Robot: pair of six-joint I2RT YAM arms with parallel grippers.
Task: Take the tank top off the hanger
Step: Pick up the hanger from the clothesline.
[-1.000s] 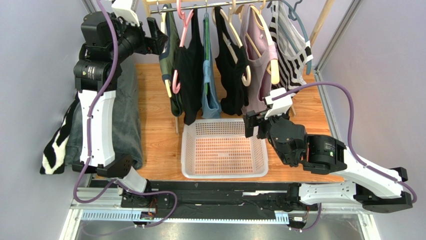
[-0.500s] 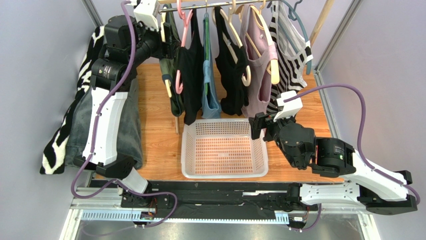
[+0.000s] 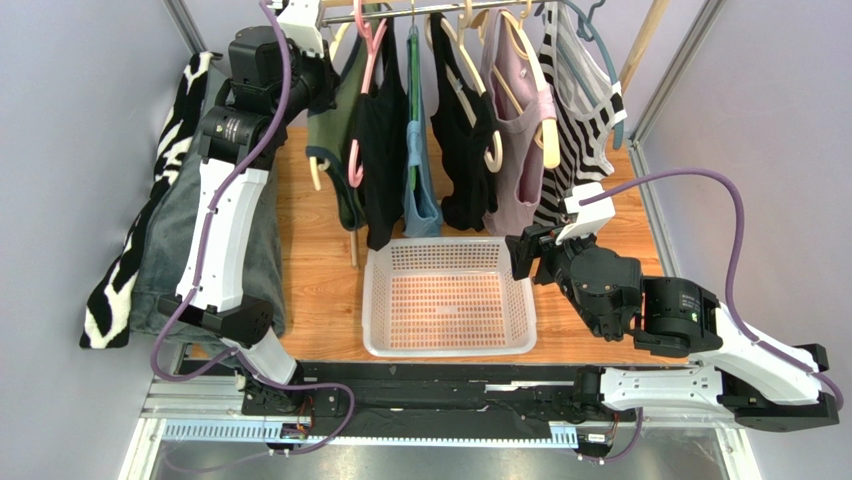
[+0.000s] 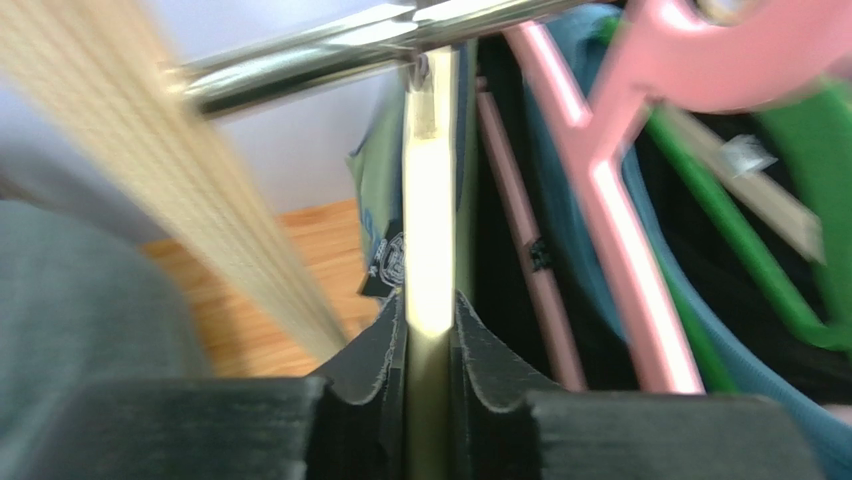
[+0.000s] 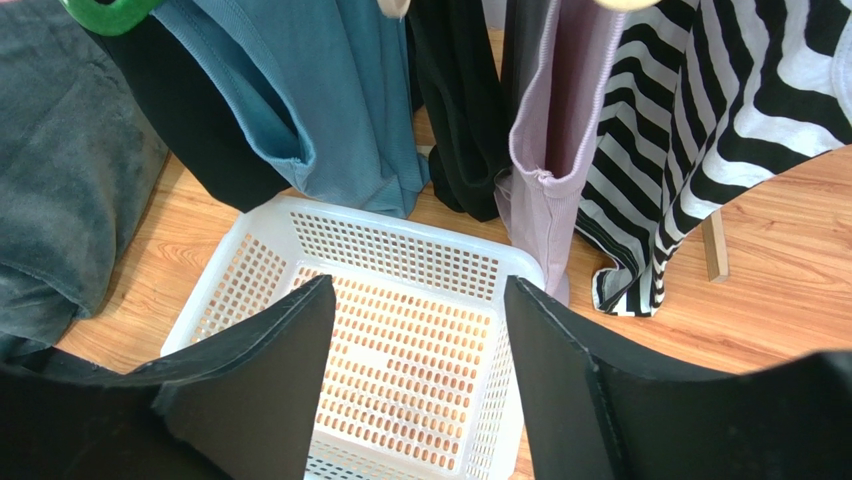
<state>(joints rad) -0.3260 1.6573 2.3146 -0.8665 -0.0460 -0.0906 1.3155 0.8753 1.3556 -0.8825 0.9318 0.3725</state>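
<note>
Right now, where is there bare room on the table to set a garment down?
The white basket is empty. Bare wood shows between the grey cloth pile and the basket, and beyond the right arm beside the striped top. Crowded: under the rail, with hanging clothes, and right of the basket, under that arm.

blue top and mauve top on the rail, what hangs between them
One black top hangs between the blue top and the mauve top, clear in the top view and the right wrist view.
</note>
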